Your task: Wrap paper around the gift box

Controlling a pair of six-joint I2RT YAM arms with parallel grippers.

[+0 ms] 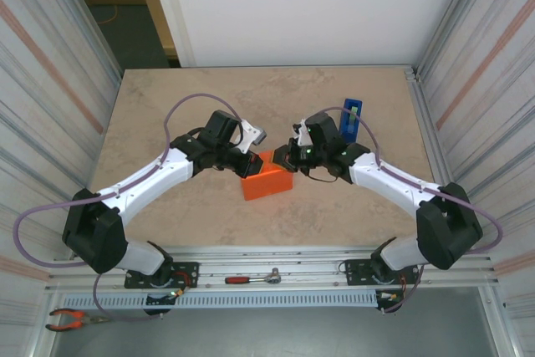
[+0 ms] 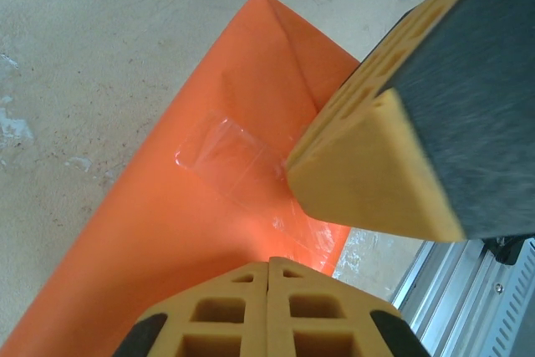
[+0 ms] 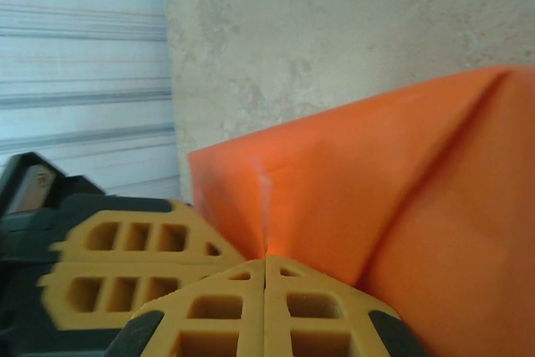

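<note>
Orange paper [image 1: 269, 183] fully covers the box. The parcel sits mid-table between both arms, and the pink box itself is hidden under the wrap. A clear tape strip [image 2: 230, 165] lies across the top seam, mostly flat, with wrinkles toward its near end. Jaws of the left gripper [image 2: 267, 290] are pressed fully together and hold nothing, tips low over the parcel's near edge. Same for the right gripper [image 3: 266, 290]: pinched together, empty, tips at a parcel corner. In the left wrist view one right finger [image 2: 368, 181] appears to touch the paper right at the tape's end. A blue dispenser [image 1: 353, 119] stands well apart, far right.

The step looks like pressing the tape down over the seam. To do it well:
- Use the closed tips as a blunt presser.
- Push straight down, then rub along the strip toward its wrinkled end.
- Brace the parcel with the other arm so it doesn't skid.
- Keep force light, since thin paper dents and tears easily.
- The folded end flap looks untaped and likely needs securing next.
</note>
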